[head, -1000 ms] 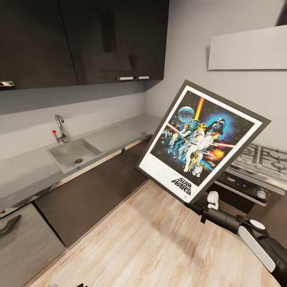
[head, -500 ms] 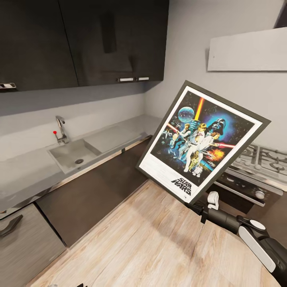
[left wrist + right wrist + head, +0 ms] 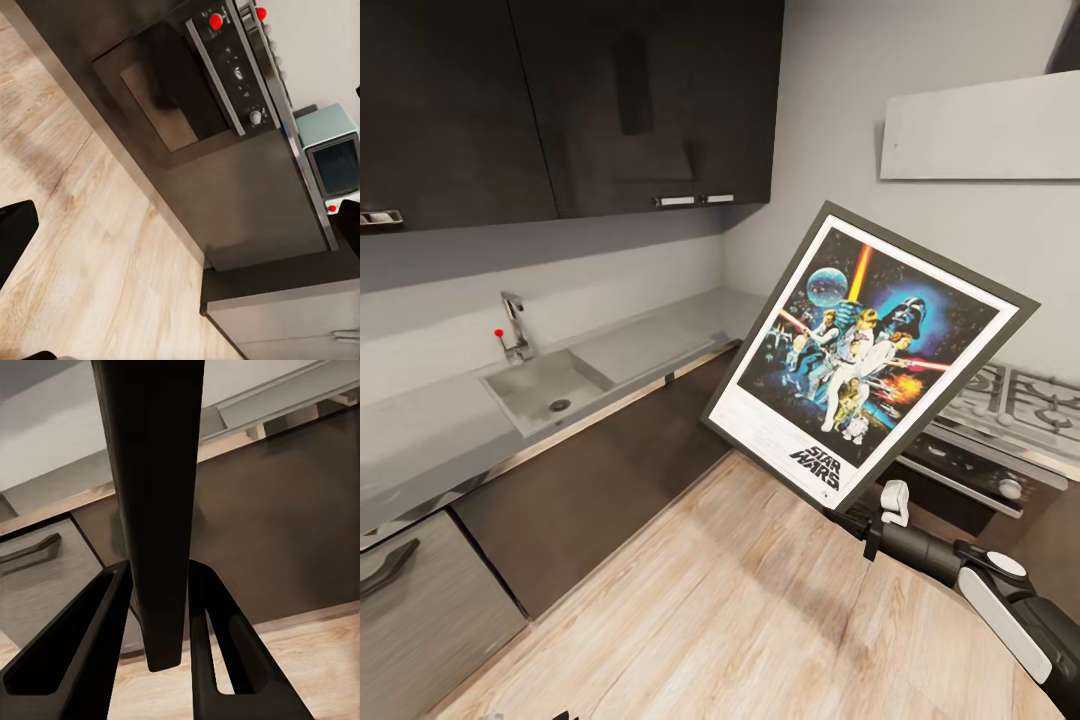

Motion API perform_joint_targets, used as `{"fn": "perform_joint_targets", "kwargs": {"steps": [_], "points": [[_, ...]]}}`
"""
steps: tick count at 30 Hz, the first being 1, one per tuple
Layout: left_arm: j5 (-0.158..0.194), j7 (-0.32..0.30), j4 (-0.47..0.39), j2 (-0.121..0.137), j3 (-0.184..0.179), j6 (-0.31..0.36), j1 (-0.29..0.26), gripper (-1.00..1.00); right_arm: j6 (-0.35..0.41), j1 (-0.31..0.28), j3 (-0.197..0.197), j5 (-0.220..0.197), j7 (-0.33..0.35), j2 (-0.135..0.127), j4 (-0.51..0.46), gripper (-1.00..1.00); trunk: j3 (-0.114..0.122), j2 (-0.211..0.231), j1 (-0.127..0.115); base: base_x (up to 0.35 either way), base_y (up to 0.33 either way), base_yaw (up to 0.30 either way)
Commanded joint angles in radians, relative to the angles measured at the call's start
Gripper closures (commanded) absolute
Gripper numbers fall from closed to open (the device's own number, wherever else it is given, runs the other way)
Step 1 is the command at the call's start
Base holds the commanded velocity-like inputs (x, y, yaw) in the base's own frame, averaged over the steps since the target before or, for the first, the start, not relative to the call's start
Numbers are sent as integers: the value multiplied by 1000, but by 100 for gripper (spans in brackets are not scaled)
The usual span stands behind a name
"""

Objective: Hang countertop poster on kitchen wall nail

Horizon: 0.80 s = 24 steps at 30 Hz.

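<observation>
The black-framed Star Wars poster hangs tilted in the air in front of the kitchen corner, its white title strip at the lower end. My right gripper is shut on the frame's lower corner, with the arm reaching in from the lower right. In the right wrist view the dark frame edge runs between the two fingers, which press on it from both sides. The light grey kitchen countertop runs along the wall behind and to the left of the poster. My left gripper stands open over the wooden floor near an oven.
A sink with a faucet is set in the countertop at left. A steel gas hob lies right of the poster, under a pale range hood. Dark wall cabinets hang above. A built-in oven faces the wood floor.
The kitchen background has slid slightly in the head view as the camera moved. The poster and right arm keep their place in the picture.
</observation>
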Motion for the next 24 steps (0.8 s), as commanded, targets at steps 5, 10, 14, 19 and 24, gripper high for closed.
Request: {"fn": "perform_joint_targets", "kwargs": {"steps": [5,10,14,19,24], "points": [[3,-2,-1,0,0,11,0,-100,11,-1,2,-11,2,-1,0,100,-2,-2,1,0,0,0],[4,-2,-1,0,0,11,0,-100,11,-1,2,-11,2,-1,0,100,-2,-2,1,0,0,0],[4,-2,-1,0,0,11,0,-100,11,-1,2,-11,2,-1,0,100,-2,-2,1,0,0,0],[4,-2,-1,-1,0,11,0,-100,11,-1,2,-11,2,-1,0,100,-2,-2,1,0,0,0],[4,-3,-1,0,2,8,0,-100,11,-2,1,-11,2,-1,0,100,-2,-2,1,0,0,0]]}}
